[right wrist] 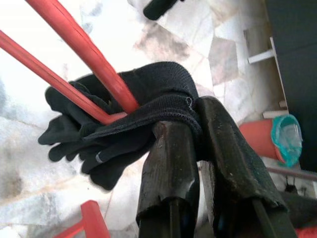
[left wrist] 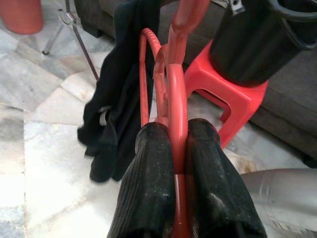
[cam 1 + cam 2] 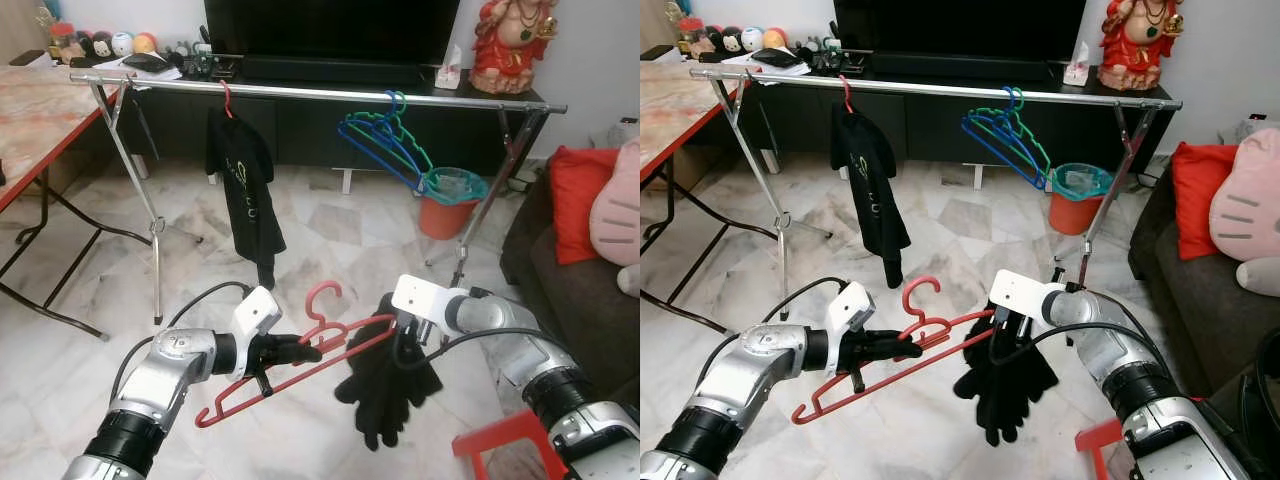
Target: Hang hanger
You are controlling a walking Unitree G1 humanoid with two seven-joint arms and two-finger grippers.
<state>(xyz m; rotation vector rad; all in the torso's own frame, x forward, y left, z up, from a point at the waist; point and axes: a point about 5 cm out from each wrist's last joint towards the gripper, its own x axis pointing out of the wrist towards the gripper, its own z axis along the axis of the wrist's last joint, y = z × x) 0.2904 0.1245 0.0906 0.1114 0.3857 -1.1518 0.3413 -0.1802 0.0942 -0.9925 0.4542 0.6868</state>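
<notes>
Hanger (image 3: 300, 365), red, thin and stiff, is held low in front of us between both arms; we judge it light, slick plastic that twists easily. Our left gripper (image 2: 177, 148) has its fingers clamped on the neck below the hook, a sound hold. Our right gripper (image 1: 195, 129) pinches the soft black garment (image 3: 385, 385) draped on the far shoulder, likely to slip. Farther off stands the rail (image 3: 320, 92), carrying a black shirt (image 3: 245, 190) and blue-green hangers (image 3: 385, 140).

You see a marble floor (image 3: 330, 225); at two o'clock an orange bin (image 3: 445, 212) stands on it, at five o'clock probably a red stool (image 3: 500, 438).
</notes>
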